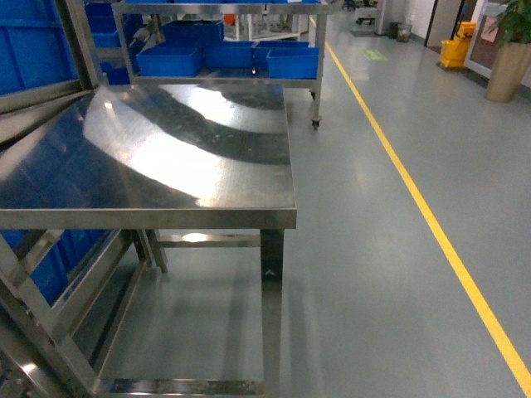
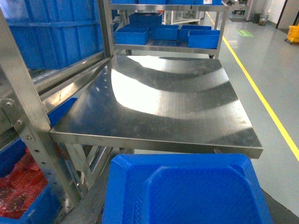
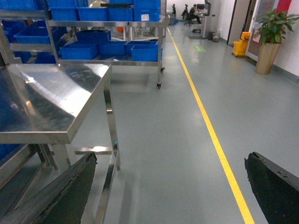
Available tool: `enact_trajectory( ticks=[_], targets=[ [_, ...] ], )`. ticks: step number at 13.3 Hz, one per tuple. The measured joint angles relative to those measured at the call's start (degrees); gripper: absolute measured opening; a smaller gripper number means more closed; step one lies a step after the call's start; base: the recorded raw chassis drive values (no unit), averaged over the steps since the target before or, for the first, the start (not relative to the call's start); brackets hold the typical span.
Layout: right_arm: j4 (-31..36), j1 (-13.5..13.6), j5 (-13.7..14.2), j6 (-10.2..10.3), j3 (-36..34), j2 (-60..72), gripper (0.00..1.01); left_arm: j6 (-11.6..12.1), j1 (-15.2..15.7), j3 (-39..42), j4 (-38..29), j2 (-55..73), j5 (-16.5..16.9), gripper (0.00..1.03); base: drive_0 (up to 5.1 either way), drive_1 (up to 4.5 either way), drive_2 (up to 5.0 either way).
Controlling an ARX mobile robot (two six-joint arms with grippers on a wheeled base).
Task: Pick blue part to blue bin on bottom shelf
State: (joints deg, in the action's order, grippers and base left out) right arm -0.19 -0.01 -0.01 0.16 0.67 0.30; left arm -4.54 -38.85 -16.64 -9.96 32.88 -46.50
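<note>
In the left wrist view the blue part, a bright-blue moulded piece with a raised rim, fills the bottom of the frame. My left gripper is shut on it, with only dark finger edges showing beside it. It hangs in front of the steel table's near edge. A large blue crate stands in the rack at the left; I cannot tell whether it is the blue bin. The bottom shelf does not show clearly. My right gripper is open over bare floor, nothing between its dark fingers. Neither gripper shows in the head view.
A shiny steel table stands ahead, and rack uprights are at its left. A crate of red packets sits low on the left. A wheeled rack of blue crates stands behind. A yellow floor line runs along the right.
</note>
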Motion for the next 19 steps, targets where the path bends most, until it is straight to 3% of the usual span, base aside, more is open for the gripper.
enact_trajectory(
  ticks=[19],
  targets=[
    [-0.11,0.0,-0.02,0.0,0.0,0.0,0.98,0.0,-0.04,0.0,0.09,0.0,0.0,0.43,-5.0,2.45,2.5]
  ],
)
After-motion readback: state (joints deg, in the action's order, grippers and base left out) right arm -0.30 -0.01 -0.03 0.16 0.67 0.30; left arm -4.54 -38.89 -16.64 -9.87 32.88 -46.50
